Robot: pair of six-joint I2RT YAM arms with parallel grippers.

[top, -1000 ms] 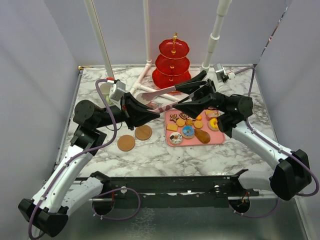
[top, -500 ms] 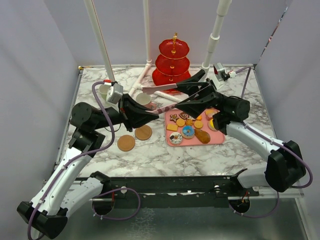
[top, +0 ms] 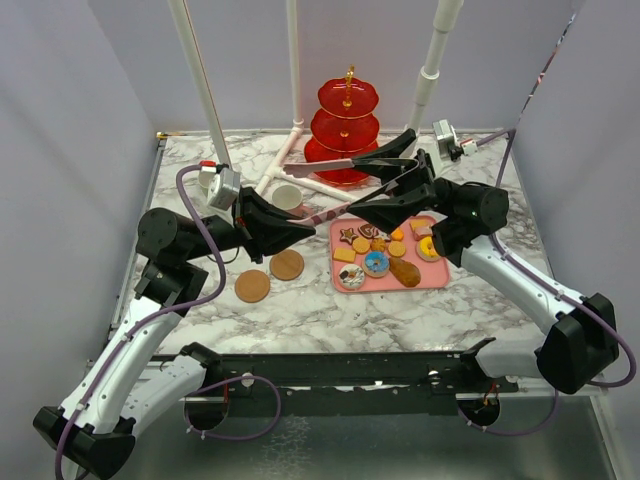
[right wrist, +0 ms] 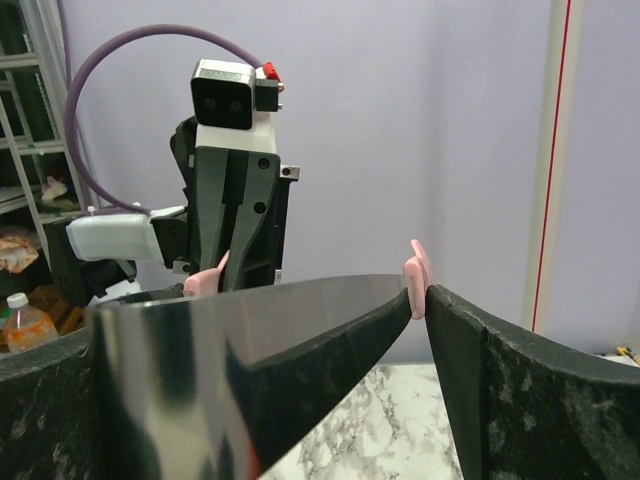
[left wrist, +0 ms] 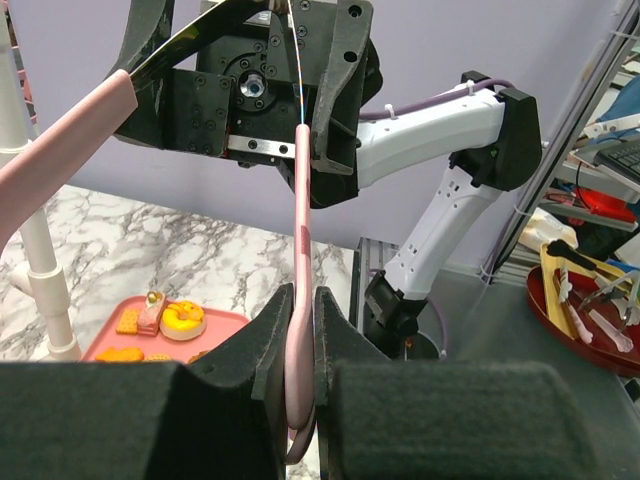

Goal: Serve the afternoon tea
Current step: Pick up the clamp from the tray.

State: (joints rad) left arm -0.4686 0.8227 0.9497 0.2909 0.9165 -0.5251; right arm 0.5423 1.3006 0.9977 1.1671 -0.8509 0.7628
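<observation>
Marble table (top: 450,310) bears coasters (top: 270,276), pink tray (top: 437,278) (pastries), red stand (top: 346,128).

white mug (top: 288,196) half hidden behind left arm

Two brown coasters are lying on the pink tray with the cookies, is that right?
Not quite. The two brown coasters are lying on the marble table, just left of the pink tray, not on it. Only the food is on the tray. The top external view shows this.
</observation>
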